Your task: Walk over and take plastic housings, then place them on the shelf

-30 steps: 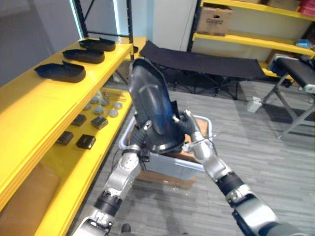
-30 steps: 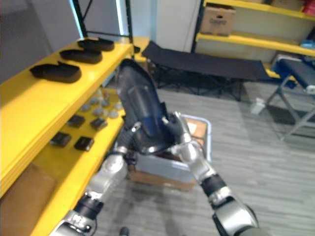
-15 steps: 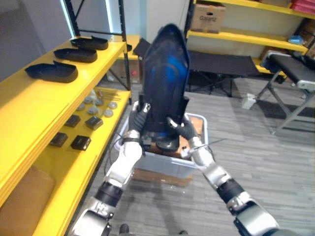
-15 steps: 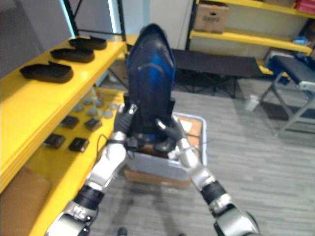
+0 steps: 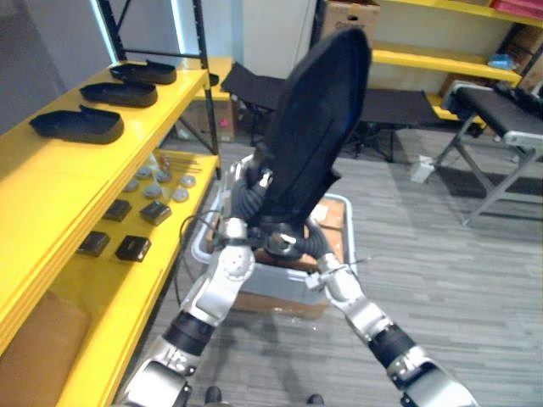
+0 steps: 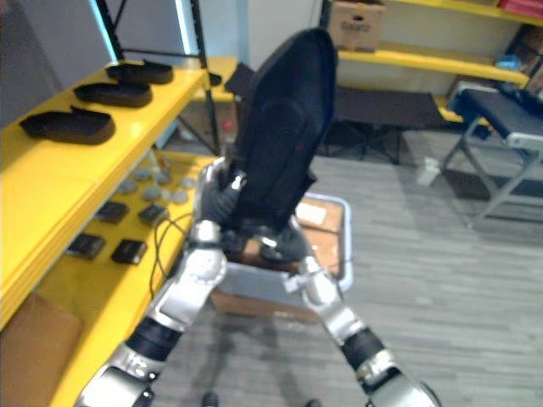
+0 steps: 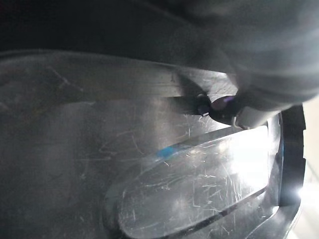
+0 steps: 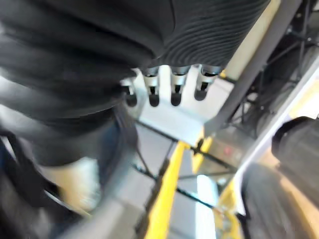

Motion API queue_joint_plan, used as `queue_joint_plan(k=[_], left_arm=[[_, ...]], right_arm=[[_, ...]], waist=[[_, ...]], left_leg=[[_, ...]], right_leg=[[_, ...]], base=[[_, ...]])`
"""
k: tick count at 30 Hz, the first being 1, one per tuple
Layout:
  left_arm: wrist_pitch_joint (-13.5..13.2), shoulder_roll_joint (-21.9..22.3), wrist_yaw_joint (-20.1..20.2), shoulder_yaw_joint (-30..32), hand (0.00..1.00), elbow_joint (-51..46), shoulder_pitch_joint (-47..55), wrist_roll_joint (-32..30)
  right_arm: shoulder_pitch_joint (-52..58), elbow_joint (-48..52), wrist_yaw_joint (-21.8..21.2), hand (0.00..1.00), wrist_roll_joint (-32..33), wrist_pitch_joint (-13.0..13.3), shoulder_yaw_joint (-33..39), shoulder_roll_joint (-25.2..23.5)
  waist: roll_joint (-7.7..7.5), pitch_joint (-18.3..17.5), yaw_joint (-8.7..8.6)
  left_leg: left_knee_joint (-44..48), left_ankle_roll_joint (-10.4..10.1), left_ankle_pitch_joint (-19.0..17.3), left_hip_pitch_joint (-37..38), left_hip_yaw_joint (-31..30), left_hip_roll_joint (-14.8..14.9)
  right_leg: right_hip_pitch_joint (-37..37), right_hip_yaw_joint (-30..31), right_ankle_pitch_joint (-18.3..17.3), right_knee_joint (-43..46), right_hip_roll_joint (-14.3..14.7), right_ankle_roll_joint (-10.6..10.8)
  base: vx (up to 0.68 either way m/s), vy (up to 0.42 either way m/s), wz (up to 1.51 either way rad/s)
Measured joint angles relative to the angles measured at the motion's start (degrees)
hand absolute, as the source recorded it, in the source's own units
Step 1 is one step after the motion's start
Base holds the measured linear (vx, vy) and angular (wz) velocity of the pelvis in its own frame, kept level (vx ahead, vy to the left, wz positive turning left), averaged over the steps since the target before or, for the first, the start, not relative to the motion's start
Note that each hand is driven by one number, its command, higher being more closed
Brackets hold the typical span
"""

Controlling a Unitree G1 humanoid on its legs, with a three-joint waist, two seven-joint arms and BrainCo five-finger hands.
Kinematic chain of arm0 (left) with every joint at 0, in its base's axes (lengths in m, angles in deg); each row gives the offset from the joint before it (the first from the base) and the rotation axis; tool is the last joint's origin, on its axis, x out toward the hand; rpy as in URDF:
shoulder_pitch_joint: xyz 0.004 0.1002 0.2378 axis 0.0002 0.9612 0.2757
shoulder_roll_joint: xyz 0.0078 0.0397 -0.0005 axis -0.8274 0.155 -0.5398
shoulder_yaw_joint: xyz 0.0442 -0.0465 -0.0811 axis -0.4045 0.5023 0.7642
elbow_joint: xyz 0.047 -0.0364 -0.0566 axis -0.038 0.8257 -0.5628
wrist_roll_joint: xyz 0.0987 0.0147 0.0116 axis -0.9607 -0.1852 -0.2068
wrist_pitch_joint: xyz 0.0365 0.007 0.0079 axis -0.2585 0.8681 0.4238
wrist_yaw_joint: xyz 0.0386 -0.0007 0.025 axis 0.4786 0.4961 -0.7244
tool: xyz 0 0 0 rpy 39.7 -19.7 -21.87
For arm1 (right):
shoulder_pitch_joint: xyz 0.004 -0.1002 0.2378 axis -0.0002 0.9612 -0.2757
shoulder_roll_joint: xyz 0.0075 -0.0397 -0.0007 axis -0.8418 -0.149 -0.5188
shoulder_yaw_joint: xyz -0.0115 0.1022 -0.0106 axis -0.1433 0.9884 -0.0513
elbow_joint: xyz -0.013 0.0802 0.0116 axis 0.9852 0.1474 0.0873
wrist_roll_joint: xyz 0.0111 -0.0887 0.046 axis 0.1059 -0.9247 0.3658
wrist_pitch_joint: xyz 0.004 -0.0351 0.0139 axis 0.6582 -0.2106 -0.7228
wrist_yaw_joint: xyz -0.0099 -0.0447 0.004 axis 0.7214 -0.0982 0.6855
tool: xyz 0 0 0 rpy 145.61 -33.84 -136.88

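Note:
A long black plastic housing (image 5: 316, 136) stands on end in the air in front of me, its top leaning right. My left hand (image 5: 246, 197) is curled round its lower left edge, and the left wrist view shows the housing's scratched inner surface (image 7: 149, 164) from very close. My right hand (image 5: 304, 244) sits under the housing's lower end; its fingers (image 8: 172, 84) are straight. Three more black housings (image 5: 76, 125) (image 5: 119, 91) (image 5: 142, 71) lie in a row on the top board of the yellow shelf (image 5: 51, 195) to my left.
A grey bin (image 5: 280, 284) stands on a cardboard box below my hands. The lower shelf board holds small black parts (image 5: 131, 248) and round discs (image 5: 157, 191). A black cot (image 5: 390, 106) and a bench (image 5: 501, 119) stand behind, before another yellow rack with a cardboard box (image 5: 344, 10).
The housing's top has swung from leaning left, through upright, to leaning right, and it sits higher. My right hand's fingers have straightened off the housing. The left hand keeps its hold.

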Motion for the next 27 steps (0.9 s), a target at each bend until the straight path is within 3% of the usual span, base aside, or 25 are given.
queue_joint_plan(k=[2, 3, 6, 9, 11, 14, 17, 22, 27], left_arm=[[0.6, -0.3, 0.0, 0.0, 1.00, 0.0, 3.6, -1.5], [1.7, -0.6, -0.1, 0.1, 1.00, 0.2, 7.3, -2.5], [2.4, -0.7, -1.0, 1.6, 1.00, 3.2, 13.0, -1.6], [2.4, 2.4, -4.3, 9.7, 1.00, 3.6, 19.1, 2.1], [2.0, 4.2, -6.7, 15.3, 1.00, 3.6, 20.5, 4.9], [-1.1, 6.0, -11.2, 22.7, 1.00, 3.4, 21.5, 11.3], [-4.9, 7.3, -12.9, 26.5, 1.00, 1.1, 24.0, 17.4], [-10.7, 9.8, -11.5, 27.9, 1.00, -4.1, 28.9, 27.0], [-17.4, 11.7, -4.6, 28.1, 1.00, -10.4, 33.7, 33.6]], right_arm=[[3.1, 3.1, -0.7, 0.00, 3.3, 2.7, 2.9, 0.1], [5.9, 6.1, -1.2, 0.00, 6.6, 6.3, 5.5, 0.1], [10.4, 10.8, -2.0, 0.00, 10.9, 11.6, 11.3, -0.2], [13.8, 13.7, -0.7, 0.00, 12.0, 13.7, 17.3, -1.7], [16.6, 14.9, 0.3, 0.00, 12.0, 13.7, 19.9, -2.9], [20.4, 15.0, 2.0, 0.00, 11.9, 12.9, 23.0, -5.0], [23.5, 14.7, 3.5, 0.00, 11.8, 9.6, 26.1, -6.1], [27.1, 6.1, 3.0, 0.00, 11.1, 4.3, 30.6, -7.7], [30.8, 3.0, 1.3, 0.00, 11.1, 3.7, 32.5, -9.6]], waist=[[0.18, 0.0, -0.39], [0.26, 0.0, -0.97], [0.35, 0.0, -1.68], [0.84, 0.2, -2.38], [1.42, 0.0, -2.65], [2.47, -0.3, -2.62], [3.42, -0.9, -2.69], [4.00, -1.3, -2.64], [4.18, -1.4, -2.63]], left_leg=[[0.0, -0.1, -0.1, 0.0, 0.2, -0.1], [0.0, -0.1, -0.3, 0.0, 0.2, -0.1], [0.0, -0.2, -0.4, 0.2, 0.6, -0.1], [0.0, -0.3, -0.9, 1.0, 1.9, -0.2], [0.0, -0.2, -1.0, 1.0, 2.1, -0.3], [0.0, -0.1, -1.2, 1.1, 3.1, -0.3], [0.0, -0.1, -1.3, 1.2, 3.1, -0.4], [0.0, -0.1, -1.3, 1.2, 3.0, -0.4], [-0.1, -0.1, -1.3, 1.0, 2.7, -0.4]], right_leg=[[-0.1, 0.4, -0.1, 0.1, 0.0, 0.2], [-0.2, 0.5, -0.2, 0.4, -0.1, 0.3], [-0.4, 0.7, -0.2, 0.5, 0.0, 0.2], [-0.5, 1.8, -0.2, 0.5, 0.2, 0.2], [-0.5, 2.0, -0.2, 0.5, 0.1, 0.2], [-0.8, 2.4, -0.2, 0.5, 0.1, 0.3], [-0.8, 2.5, -0.3, 0.5, 0.0, 0.3], [-0.7, 2.3, -0.8, 0.5, -0.1, 0.5], [-0.6, 2.1, -0.9, 0.5, -0.1, 0.6]], base=[[0.04, 0.005, -0.06], [0.05, 0.001, -0.05], [0.05, -0.002, -0.10], [0.04, -0.001, -0.18], [0.03, 0.009, -0.08], [0.01, 0.007, -0.08], [0.00, 0.002, -0.02], [0.00, 0.000, 0.00], [0.00, 0.000, 0.01]])
